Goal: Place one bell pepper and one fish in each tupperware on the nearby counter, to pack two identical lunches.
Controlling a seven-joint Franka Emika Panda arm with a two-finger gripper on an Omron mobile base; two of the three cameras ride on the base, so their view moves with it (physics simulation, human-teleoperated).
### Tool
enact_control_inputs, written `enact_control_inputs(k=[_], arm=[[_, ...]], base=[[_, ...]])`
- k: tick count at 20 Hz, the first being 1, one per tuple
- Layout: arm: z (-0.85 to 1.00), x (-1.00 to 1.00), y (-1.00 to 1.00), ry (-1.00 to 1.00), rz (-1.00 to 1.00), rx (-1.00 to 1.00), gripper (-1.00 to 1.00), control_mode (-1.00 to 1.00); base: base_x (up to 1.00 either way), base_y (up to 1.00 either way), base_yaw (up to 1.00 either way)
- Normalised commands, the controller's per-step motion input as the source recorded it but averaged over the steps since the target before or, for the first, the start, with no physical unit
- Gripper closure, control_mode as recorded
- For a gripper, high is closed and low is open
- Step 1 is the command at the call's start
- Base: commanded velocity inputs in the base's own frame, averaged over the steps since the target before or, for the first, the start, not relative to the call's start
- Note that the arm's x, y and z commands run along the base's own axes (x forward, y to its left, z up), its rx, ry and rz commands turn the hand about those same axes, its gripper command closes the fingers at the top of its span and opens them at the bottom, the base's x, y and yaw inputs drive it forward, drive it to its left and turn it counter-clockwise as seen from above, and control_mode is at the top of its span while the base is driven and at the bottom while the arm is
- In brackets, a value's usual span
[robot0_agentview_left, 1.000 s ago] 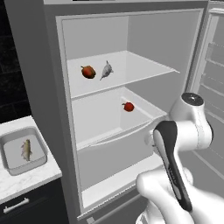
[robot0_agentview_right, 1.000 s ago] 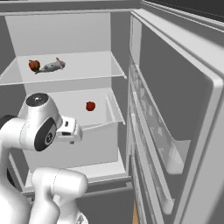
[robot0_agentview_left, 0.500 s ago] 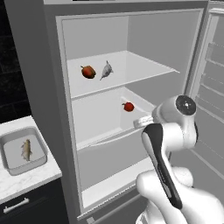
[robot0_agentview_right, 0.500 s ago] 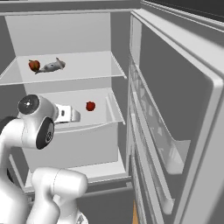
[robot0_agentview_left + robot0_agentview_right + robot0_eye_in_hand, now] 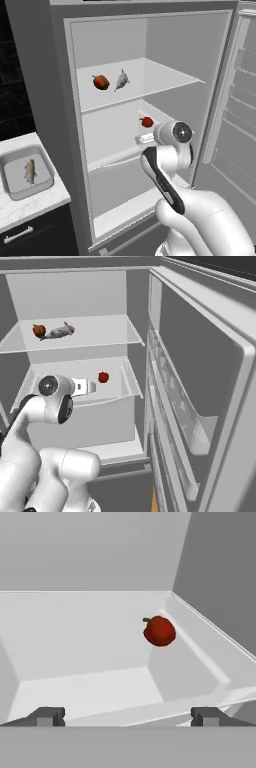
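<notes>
One red bell pepper (image 5: pixel 146 121) (image 5: pixel 103 377) (image 5: pixel 159 631) lies on the fridge's lower shelf near its right wall. My gripper (image 5: pixel 141 140) (image 5: pixel 89 387) (image 5: pixel 127 717) is open at the front lip of that shelf, pointing at this pepper and a short way from it, with nothing between its fingertips (image 5: pixel 47 716). On the upper shelf lie a second bell pepper (image 5: pixel 100 82) (image 5: pixel 38 331) and a grey fish (image 5: pixel 121 80) (image 5: pixel 60 331) side by side. A grey tupperware (image 5: pixel 13 174) stands on the white counter (image 5: pixel 35 202) at the left, with a fish (image 5: pixel 31 171) inside it.
The fridge door (image 5: pixel 235 125) (image 5: pixel 200 381) stands wide open on the right, its door shelves facing in. The lower shelf has raised side walls and a front lip (image 5: pixel 150 709). Dark cabinets with a bar handle (image 5: pixel 19 235) sit under the counter.
The arm has swung forward and left, bringing the hand up to the lower shelf near the pepper. The jaws stayed open. The food has not moved.
</notes>
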Motion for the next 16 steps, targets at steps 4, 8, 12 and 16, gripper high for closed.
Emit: enact_control_inputs(k=[4, 8, 12, 16], arm=[[0.02, 0.99, -0.26, 0.00, 0.22, 0.05, -1.00, -1.00], [0.42, 0.70, -0.27, 0.18, 0.10, 0.01, -1.00, -1.00], [0.48, 0.58, -0.01, 0.38, 0.00, -0.03, -1.00, -1.00], [0.01, 0.06, 0.00, 0.24, 0.00, -0.02, -1.00, -1.00]], base=[[0.00, 0.00, 0.00], [0.00, 0.00, 0.00], [0.00, 0.00, 0.00], [0.00, 0.00, 0.00]])
